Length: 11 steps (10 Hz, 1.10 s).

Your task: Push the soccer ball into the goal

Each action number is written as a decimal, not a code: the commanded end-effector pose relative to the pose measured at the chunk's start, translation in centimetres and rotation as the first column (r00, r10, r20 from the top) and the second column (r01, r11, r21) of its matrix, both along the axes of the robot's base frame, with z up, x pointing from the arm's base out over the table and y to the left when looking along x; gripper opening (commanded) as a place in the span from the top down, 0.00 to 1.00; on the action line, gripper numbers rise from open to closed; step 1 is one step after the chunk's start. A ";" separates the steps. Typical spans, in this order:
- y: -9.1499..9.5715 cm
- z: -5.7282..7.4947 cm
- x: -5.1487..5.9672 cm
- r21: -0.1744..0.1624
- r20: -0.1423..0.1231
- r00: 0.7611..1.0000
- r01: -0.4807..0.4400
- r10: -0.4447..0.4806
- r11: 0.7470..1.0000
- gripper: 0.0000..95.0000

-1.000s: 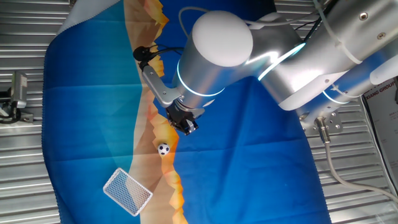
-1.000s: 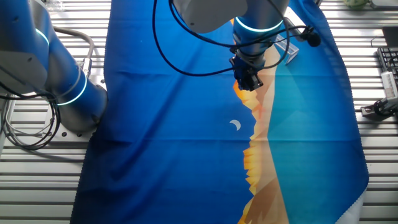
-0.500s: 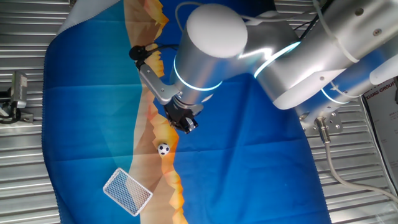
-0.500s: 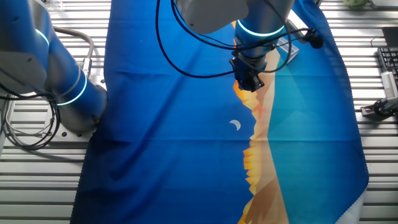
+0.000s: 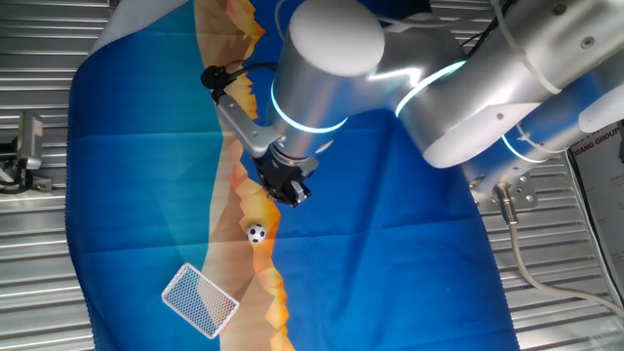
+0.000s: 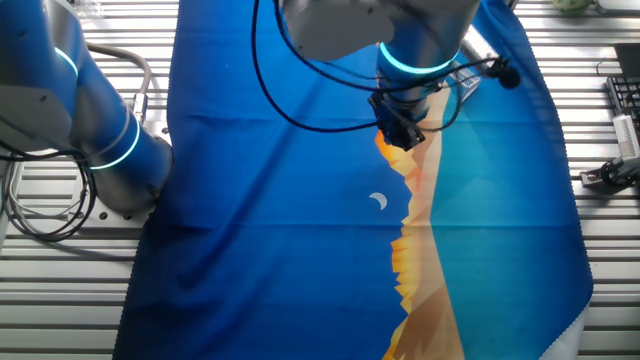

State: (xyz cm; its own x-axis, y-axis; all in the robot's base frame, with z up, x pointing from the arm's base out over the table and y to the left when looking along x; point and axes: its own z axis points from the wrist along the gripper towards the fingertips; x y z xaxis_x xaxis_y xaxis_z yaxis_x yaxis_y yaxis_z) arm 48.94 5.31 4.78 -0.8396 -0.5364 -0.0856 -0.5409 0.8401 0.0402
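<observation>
- The small black two-finger hand (image 5: pixel 292 194) at the end of the silver arm hangs over the orange band of the blue printed cloth (image 5: pixel 390 244) that covers the ribbed metal counter (image 5: pixel 39 273). Its fingertips look close together with nothing between them, though the pictures are too small to be sure.
- The tiny white soccer ball with black patches (image 5: pixel 255 233) lies on the orange band, near the hand but apart from it, on the goal side.
- The small rectangular goal with white frame and fine mesh (image 5: pixel 199 299) sits further along, below and to the left of the ball in one fixed view, apart from it.
- In the other fixed view the hand (image 6: pixel 403 137) shows, but the ball is hidden behind the arm.
- The step in hand seems to be the approach: the hand is lined up behind the ball, no contact yet.
- The next move likely calls for dropping the fingertips to cloth level and sweeping gently toward the goal mouth, square on the ball so it does not roll off sideways.
</observation>
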 end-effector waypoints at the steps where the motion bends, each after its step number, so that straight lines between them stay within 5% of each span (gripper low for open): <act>1: 0.0 0.0 0.0 -0.023 -0.007 1.000 -0.016 0.016 1.000 1.00; 4: 0.0 0.0 0.0 -0.019 0.034 0.998 -0.061 0.061 0.998 1.00; 5: 0.0 0.0 0.0 -0.039 0.028 0.998 -0.052 0.053 0.998 1.00; 11: 0.0 0.0 0.0 -0.027 0.011 0.998 -0.056 0.056 0.998 1.00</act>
State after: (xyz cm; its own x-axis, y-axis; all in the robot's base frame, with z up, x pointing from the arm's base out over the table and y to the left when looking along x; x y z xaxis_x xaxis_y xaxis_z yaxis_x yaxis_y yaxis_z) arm 49.09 5.32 4.84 -0.8060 -0.5866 -0.0786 -0.5894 0.8077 0.0153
